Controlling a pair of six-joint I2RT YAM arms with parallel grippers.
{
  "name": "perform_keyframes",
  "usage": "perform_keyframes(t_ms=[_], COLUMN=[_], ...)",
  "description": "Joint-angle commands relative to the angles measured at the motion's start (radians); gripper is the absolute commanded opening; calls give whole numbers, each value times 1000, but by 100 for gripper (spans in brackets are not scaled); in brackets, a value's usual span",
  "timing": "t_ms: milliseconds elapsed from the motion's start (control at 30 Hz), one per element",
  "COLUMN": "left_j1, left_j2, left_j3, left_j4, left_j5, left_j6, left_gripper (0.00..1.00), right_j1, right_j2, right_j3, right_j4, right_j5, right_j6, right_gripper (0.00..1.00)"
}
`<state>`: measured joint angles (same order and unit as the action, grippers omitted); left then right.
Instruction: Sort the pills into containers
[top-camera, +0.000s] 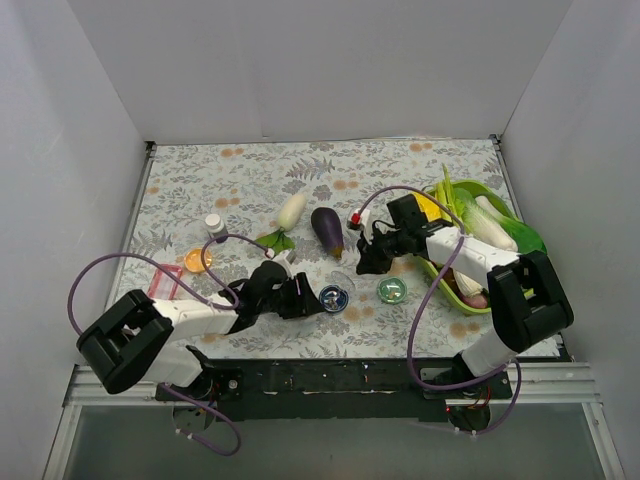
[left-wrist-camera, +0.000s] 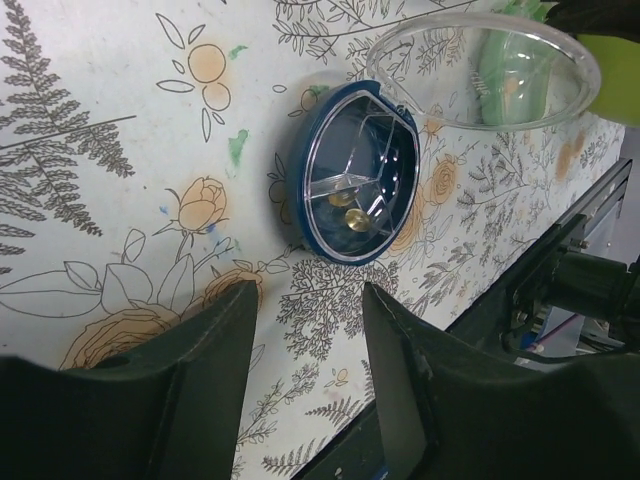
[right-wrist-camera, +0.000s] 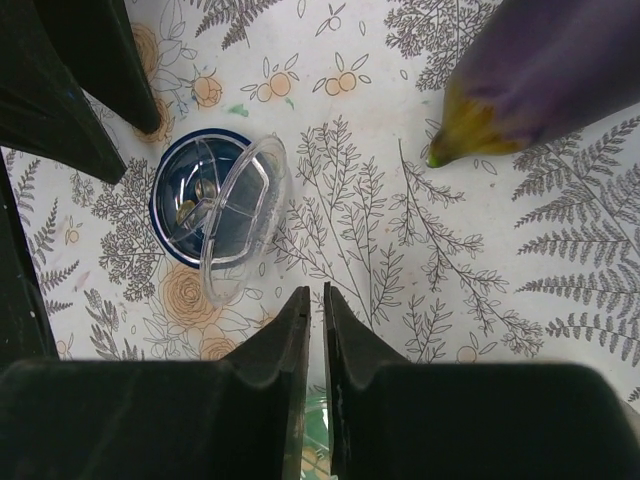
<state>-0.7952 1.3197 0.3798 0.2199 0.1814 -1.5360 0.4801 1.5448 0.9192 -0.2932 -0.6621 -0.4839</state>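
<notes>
Evidently, step in hand: filling the blue tin (left-wrist-camera: 300, 190), which lay on the counter (left-wrist-camera: 90, 80) just ahead of the left hand (left-wrist-camera: 310, 330).
Left hand: released, fingers (left-wrist-camera: 215, 370) half spread with nothing between them.
Right hand (right-wrist-camera: 315, 330): clenched to a slit. No pill showed in it, though one that small could have hidden there.
Doing it well: probably steady the tin squarely by its rim so it would not skid. Any pill should be dropped from directly over an uncovered compartment.
Clear lid (right-wrist-camera: 250, 200): off, overlapping the tin's rim on the side away from the left hand, where it could have deflected a pill.
Blue tin contents: two yellowish pills (left-wrist-camera: 355, 220) in one compartment; the others looked bare.
Green tin (top-camera: 391, 290): close beside the right hand, contents too small to tell.
</notes>
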Motion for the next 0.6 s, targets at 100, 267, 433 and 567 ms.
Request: perform_keyframes(t_ms=[100,267,433,567], left_j1=[4,4,4,4], left_j2=[81,113,134,157], left_j3=[37,53,76,93], left_j4=[-5,-4,-7,-11], left_j5=[20,18,18,20], left_j6=[11,8,13,13], left_gripper=[39,36,32,30], right_j1=[54,78,97,115], right_j2=[15,12,17,21], right_j3=[55,56,58,59], right_j4=[-27,-38,-52,-67], right_j5=[-1,-5,-16,-14], right_j6=[1,-12,-24,-39], right_gripper=[15,15,14,13])
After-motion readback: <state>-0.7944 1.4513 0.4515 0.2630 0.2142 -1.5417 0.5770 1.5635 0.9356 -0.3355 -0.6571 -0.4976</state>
